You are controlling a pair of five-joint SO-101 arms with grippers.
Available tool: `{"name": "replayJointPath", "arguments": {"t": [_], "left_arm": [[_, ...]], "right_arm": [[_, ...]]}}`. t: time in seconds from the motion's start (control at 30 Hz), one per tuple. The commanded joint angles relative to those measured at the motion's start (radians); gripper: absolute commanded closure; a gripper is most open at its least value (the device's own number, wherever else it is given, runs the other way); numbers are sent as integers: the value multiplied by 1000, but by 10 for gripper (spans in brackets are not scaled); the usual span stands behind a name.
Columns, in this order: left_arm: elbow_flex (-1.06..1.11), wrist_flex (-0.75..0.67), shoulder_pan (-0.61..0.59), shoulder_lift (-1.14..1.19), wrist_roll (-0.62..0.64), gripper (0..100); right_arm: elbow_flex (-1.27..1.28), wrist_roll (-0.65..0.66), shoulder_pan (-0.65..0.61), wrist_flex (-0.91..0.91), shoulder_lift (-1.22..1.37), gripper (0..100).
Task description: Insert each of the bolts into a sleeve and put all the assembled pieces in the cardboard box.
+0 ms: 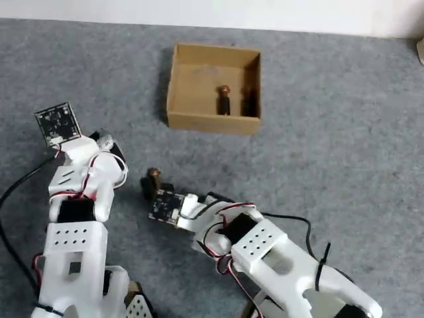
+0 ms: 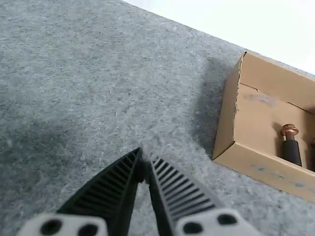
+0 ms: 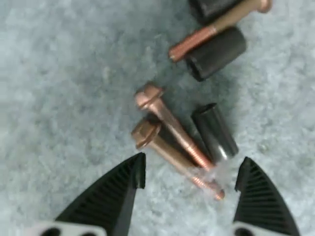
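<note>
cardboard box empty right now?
No, one bolt in a sleeve lies inside the cardboard box, with a second piece beside it.

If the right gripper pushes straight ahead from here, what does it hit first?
Most likely the nearer bolt, lying between the tips of the open right gripper; a second bolt and a black sleeve lie just beyond. Depth is unclear.

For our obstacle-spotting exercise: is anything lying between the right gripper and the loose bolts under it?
Nothing visible does. The right gripper hangs open above two bolts lying side by side. A black sleeve lies close beside them, within its open span, so a grasp might catch it too.
</note>
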Motion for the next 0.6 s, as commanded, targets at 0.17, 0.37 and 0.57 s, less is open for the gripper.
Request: {"name": "replayJointPath", "arguments": {"t": [0.17,0.37,0.57], "left_arm": [[-105,114,15,8,-8,992],[-87,110,16,8,-9,992],[-87,109,13,8,-9,992]], "right_arm": [[-91,100,21,-28,16,724],[-188,163,22,21,16,724],[-194,198,35,19,30,724]]}}
